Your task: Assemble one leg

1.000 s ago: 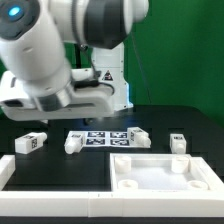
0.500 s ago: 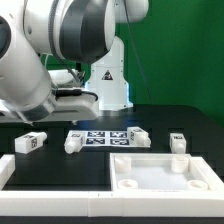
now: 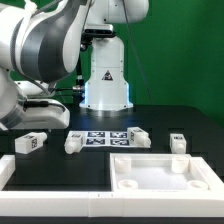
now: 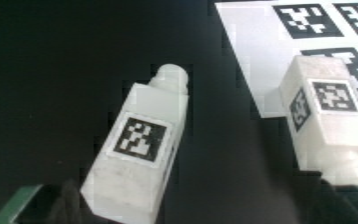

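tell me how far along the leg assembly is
Done: nothing that shows. Four legs lie loose, from the leftmost leg to the rightmost leg, and the panel has none fitted. In hand: the arm hangs over the exterior view's left, and the wrist view looks at two legs, neither visibly gripped. Left: grasp one, carry it to the panel and fit it.

exterior view low, frontal; wrist view close overhead; shared: marker board (image 3: 105,137) (image 4: 265,40)

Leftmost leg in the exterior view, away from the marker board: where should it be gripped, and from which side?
Probably grip the leg mid-length across its two long flat sides, coming down from above. It lies flat, its peg end is rounded, and the neighbouring leg lies clear of it.
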{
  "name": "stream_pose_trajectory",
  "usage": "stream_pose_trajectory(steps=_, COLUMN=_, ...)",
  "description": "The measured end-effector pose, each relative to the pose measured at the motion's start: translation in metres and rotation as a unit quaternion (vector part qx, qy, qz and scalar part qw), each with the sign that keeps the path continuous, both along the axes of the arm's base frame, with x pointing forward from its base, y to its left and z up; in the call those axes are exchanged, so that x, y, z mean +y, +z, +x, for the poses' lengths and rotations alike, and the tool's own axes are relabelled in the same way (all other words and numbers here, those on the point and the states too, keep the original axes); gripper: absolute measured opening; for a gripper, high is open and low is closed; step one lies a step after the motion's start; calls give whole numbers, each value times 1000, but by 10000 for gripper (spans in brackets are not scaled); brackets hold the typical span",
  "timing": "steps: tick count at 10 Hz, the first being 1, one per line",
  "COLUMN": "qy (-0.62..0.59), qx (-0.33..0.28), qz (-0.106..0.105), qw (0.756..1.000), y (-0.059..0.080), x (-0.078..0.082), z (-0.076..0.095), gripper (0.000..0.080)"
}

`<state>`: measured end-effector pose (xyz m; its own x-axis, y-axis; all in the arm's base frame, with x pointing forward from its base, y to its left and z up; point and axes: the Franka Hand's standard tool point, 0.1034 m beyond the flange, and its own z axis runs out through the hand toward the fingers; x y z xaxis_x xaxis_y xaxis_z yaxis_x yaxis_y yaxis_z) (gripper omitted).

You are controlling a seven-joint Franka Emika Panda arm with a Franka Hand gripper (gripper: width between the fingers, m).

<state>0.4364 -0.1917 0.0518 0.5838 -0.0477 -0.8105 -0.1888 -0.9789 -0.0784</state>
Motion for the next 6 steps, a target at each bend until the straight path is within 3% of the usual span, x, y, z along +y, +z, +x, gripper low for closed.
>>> stream_pose_trajectory(steps=2, qy=0, qx=1, qz=1, qw=1000, y=-1, x=0, z=-1, gripper=649)
stream_pose_trajectory(steps=4, qy=-8, qx=13, qz=0, qw=1000, y=-19, x=-18, z=-23, gripper=649)
stream_pose_trajectory(steps=6, qy=-21, qx=26, qz=-12, qw=999, y=-34, x=-12, z=-39, gripper=649)
